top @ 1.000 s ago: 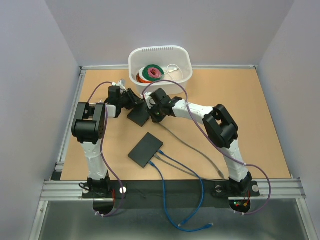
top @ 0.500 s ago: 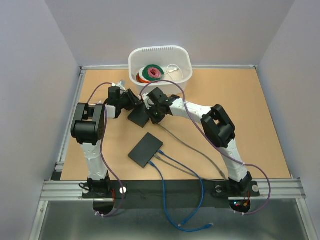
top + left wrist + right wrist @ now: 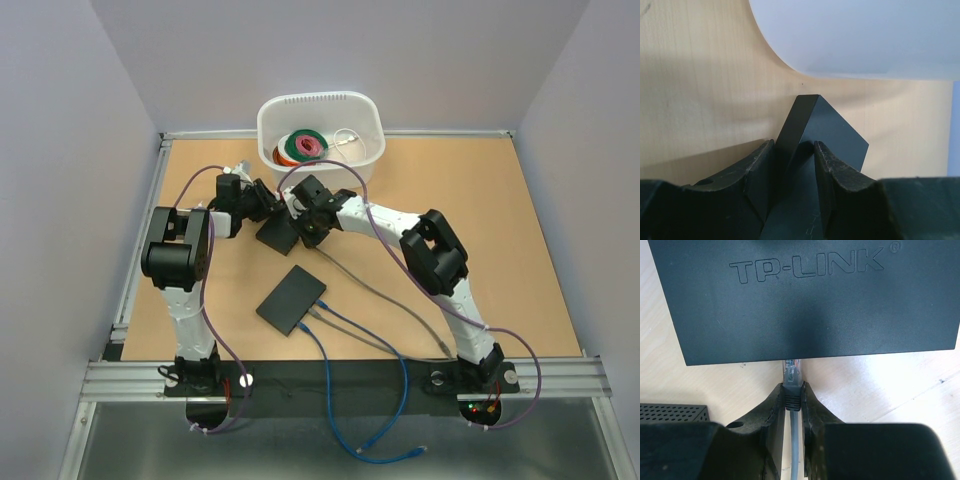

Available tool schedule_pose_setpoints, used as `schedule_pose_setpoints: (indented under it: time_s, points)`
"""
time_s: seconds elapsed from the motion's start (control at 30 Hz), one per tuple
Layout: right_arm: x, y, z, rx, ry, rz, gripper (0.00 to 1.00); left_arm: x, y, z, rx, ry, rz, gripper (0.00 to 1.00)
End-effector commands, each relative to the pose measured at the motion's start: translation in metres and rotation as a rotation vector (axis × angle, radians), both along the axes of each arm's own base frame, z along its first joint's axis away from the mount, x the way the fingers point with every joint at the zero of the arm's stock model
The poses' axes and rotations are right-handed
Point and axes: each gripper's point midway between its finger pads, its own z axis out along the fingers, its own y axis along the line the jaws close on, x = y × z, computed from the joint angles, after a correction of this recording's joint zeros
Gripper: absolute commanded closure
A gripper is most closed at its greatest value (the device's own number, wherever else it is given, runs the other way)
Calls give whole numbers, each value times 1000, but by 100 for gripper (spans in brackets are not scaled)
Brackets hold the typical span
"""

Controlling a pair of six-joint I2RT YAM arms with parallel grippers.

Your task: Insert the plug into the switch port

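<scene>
**Plug [image 3: 791,371] at the port edge, not yet seated**

Top view: the switch [image 3: 277,234] lies toward 11 o'clock of table centre, with both my claws on it.

Left wrist view: my left gripper [image 3: 793,146] clamps the switch's tilted corner.

Right wrist view: my right gripper [image 3: 792,386] pinches the plug narrowly, its tip meeting the switch's edge at 12 o'clock.

My judgement is to push straight, brace firmly on the left, and not twist.

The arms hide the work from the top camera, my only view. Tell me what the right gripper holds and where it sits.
Observer: The right gripper is shut on the clear plug, its tip at the near edge of the TP-LINK switch; most of the plug shows outside.
Operator: Report the left side.
Observer: The left gripper clamps that switch by one edge, a corner pointing toward the white bin.
</scene>
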Motion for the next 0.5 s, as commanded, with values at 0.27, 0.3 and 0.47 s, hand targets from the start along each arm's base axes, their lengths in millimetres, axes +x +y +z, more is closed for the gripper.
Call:
schedule_pose_setpoints:
  time_s: [0.27,0.3,0.47]
  points:
    - [19,-14,-6,-39,-13,-37,99,-12,-3,5,18,-1,-31,53]
    - [20,-16,-6,-40,-12,-40,100,-12,-3,5,18,-1,-33,53]
    - [23,-22,-7,-45,-10,-51,100,-12,-3,5,22,-3,-32,53]
